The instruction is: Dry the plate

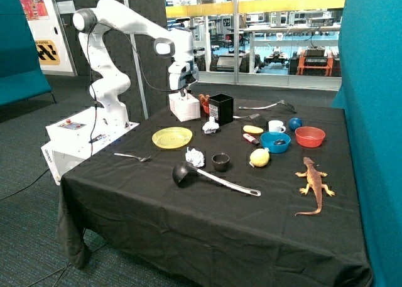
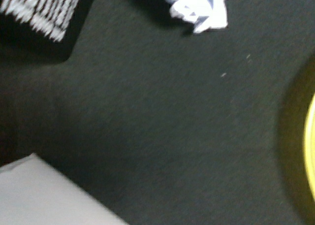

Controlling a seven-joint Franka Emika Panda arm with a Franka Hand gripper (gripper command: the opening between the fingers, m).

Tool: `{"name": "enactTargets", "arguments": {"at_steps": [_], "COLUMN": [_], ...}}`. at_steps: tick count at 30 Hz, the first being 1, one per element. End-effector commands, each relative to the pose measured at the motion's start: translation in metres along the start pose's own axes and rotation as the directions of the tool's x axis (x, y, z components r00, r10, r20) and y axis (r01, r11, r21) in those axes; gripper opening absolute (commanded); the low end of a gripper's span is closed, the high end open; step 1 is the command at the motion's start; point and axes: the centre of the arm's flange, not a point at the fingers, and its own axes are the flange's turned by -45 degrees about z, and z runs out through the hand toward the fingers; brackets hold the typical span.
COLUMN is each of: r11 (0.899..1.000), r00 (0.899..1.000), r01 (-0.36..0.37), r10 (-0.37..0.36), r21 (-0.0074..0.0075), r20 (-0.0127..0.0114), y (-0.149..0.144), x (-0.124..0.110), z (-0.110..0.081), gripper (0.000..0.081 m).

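Fingers of the gripper cannot be made out as spread or closed in either view, and nothing can be seen held in them; the gripper hangs above the white box at the far edge of the table.

Taking that white box as landmark: the yellow plate lies flat on the black cloth a little nearer the camera than the box, with nothing on it. A black container stands just beside the box, and a crumpled white paper sits in front of that container, between it and the plate. The wrist view shows the box corner, that paper and a sliver of plate rim.

Drying appears not yet begun. The risk I judge most likely: a light plastic plate may slide or tip under a wiping push. Coming down too close to the box could also knock it.

Counted: one plate, two crumpled papers (the second lies farther from the box than the plate is), two bowls (blue, red), one ladle, one fork, one small dark cup, one white mug, one toy lizard.
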Motion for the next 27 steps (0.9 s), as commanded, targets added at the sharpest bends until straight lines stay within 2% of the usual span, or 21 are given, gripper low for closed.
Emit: {"name": "enactTargets", "arguments": {"at_steps": [1,6,9,13,15,22,23,24,25,26,27], "r11": [1.000,1.000,1.000,1.000,1.000,1.000,1.000,0.999,0.999,1.000,1.000], "r00": [1.000,1.000,1.000,1.000,1.000,1.000,1.000,0.999,0.999,1.000,1.000], "r01": [-0.016,-0.018,-0.021,-0.008,-0.016,-0.029,-0.026,-0.036,-0.036,-0.023,-0.021], "r10": [0.016,0.018,0.021,0.008,0.016,0.029,0.026,0.036,0.036,0.023,0.021], "r21": [0.0024,0.0024,0.0024,0.0024,0.0024,0.0025,0.0025,0.0025,0.0025,0.0025,0.0024], "r20": [-0.0035,-0.0035,-0.0035,-0.0036,-0.0036,-0.0035,-0.0035,-0.0035,-0.0035,-0.0035,-0.0035], "y": [-0.030,-0.040,-0.043,-0.047,-0.049,-0.056,-0.057,-0.060,-0.062,-0.065,-0.068], "x": [-0.026,-0.034,-0.038,-0.043,-0.046,-0.048,-0.048,-0.049,-0.049,-0.049,-0.050], "z": [0.000,0.002,0.006,0.011,0.014,0.021,0.022,0.023,0.024,0.025,0.026], "gripper": [0.0124,0.0172,0.0251,0.0415,0.0527,0.0781,0.0391,0.0599,0.0704,0.0756,0.0378]}}
